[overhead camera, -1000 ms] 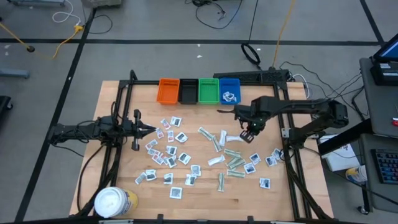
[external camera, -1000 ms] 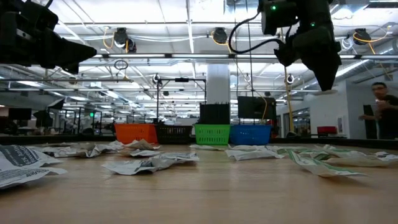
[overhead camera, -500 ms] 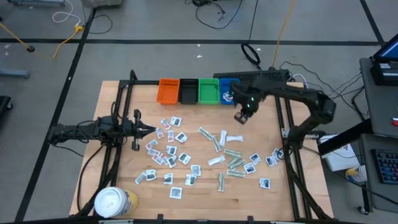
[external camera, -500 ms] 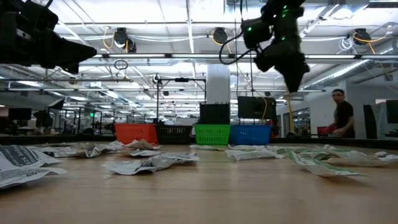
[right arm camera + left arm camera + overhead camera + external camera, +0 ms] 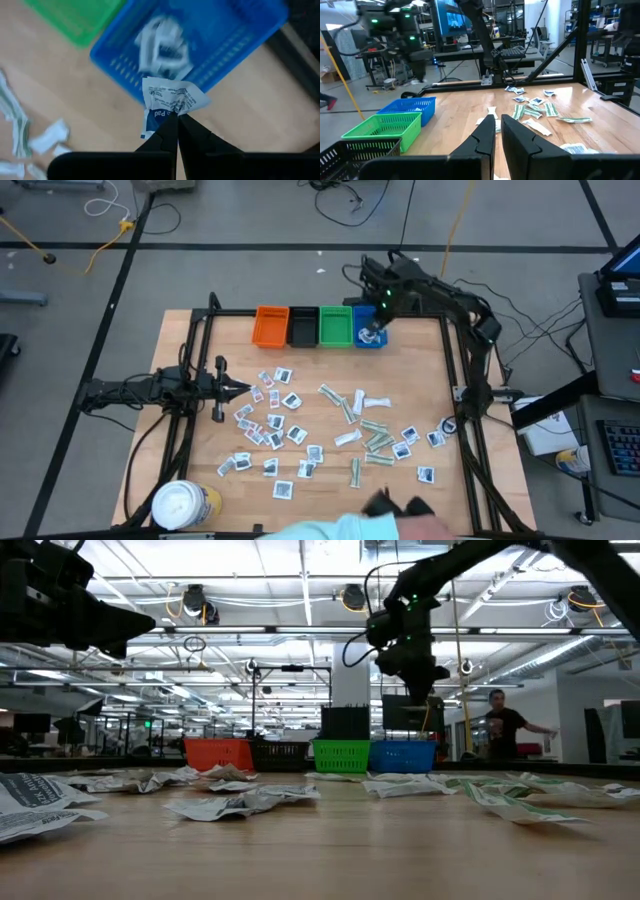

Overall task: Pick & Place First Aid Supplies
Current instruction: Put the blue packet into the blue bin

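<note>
Many small first aid packets lie flat on the wooden table: white sachets (image 5: pixel 272 425) on the left, and pale green-white strips (image 5: pixel 376 438) with more sachets on the right. My right gripper (image 5: pixel 176 121) hangs over the blue bin (image 5: pixel 368 326) at the far edge, pointing down, shut on a white sachet with blue print (image 5: pixel 172 100). The bin holds a few white packets (image 5: pixel 161 44). My left gripper (image 5: pixel 240 388) waits level at the table's left side, its fingers (image 5: pixel 485 137) together with nothing between them. My right gripper pinches the white sachet at one crumpled edge (image 5: pixel 174 113) between its two fingertips, coming from above and pointing down. The sachet is lifted clear of everything and hangs at the fingertips over the near rim of the blue bin (image 5: pixel 135 75).
Orange (image 5: pixel 270 326), black (image 5: pixel 302 327) and green (image 5: pixel 335 326) bins stand in a row left of the blue one. A white-lidded yellow tub (image 5: pixel 183 505) sits at the near left corner. A person's sleeve and hand (image 5: pixel 390 515) reach in at the near edge.
My right gripper has travelled from above the right-hand packets toward the table's far edge, staying shut on the sachet and pointing down, and now hangs over the blue bin. A person's sleeve has come into view at the near edge.
</note>
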Tool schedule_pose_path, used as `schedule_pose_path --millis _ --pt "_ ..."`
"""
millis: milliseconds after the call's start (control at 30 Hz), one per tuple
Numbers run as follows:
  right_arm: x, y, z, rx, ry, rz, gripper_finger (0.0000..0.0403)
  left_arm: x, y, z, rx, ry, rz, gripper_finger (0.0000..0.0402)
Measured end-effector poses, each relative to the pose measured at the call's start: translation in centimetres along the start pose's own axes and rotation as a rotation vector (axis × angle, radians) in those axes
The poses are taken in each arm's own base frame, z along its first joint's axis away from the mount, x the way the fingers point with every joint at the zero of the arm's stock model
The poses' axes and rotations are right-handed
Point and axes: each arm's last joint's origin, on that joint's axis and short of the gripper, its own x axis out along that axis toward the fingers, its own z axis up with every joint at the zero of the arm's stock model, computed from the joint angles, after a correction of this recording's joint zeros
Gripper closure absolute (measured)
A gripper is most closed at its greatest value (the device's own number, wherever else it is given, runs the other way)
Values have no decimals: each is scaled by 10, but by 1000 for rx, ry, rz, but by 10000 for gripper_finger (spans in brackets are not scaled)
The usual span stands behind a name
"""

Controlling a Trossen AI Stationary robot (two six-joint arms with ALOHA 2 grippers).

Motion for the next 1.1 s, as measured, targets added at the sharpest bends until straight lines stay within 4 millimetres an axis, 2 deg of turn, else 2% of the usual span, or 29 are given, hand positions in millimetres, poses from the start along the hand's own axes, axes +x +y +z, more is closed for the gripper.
schedule_pose_path --millis 133,233,500,700,833,967,1100 --pt "-5 -13 20 33 -26 1 402 0 0 0 0 1 0 364" --pt "1 -17 26 48 -20 1 402 0 0 0 0 1 0 364" --pt "43 -12 36 33 19 -3 403 0 0 0 0 1 0 364" --pt "74 -3 34 2 3 -1 403 0 0 0 0 1 0 364" --pt "84 0 30 -9 22 -1 400 0 0 0 0 0 0 364" --pt "86 2 30 -21 21 -1 378 0 0 0 0 0 0 364" --pt "86 2 30 -20 24 -1 325 0 0 0 0 0 0 364"
